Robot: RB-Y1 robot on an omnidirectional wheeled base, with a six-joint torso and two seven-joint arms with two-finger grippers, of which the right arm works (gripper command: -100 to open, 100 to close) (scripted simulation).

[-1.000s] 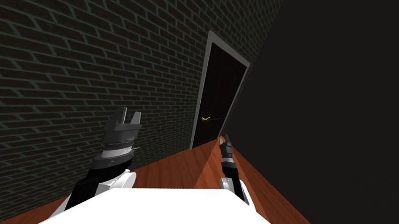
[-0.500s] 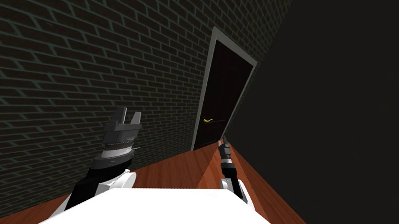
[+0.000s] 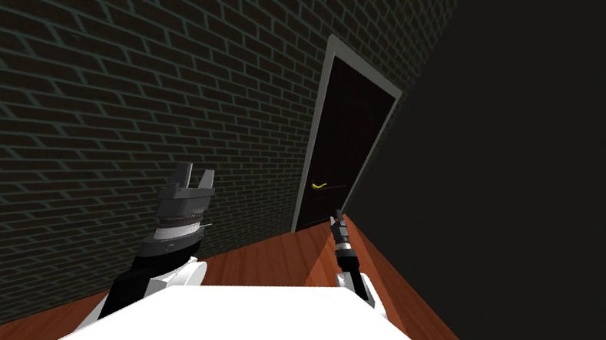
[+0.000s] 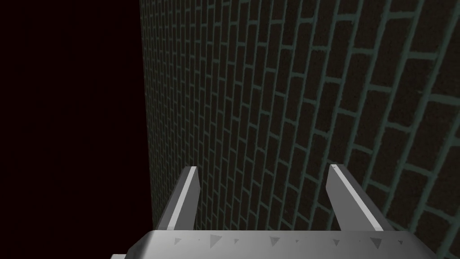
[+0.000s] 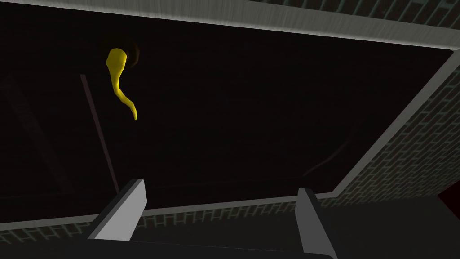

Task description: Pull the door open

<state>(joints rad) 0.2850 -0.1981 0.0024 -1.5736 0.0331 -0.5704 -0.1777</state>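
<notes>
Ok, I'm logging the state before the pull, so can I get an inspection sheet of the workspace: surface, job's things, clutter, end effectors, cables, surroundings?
Surface: reddish wood floor running up to the door.
Job's things: the dark door looks shut in its light grey frame; yellow lever handle untouched.
Clutter: nothing seen.
End effectors: right end effector open, pointed at the door, short of the handle; left end effector open, raised beside the brick wall.
Cables: nothing seen.
Surroundings: brick wall on the left, plain dark wall on the right.
</notes>
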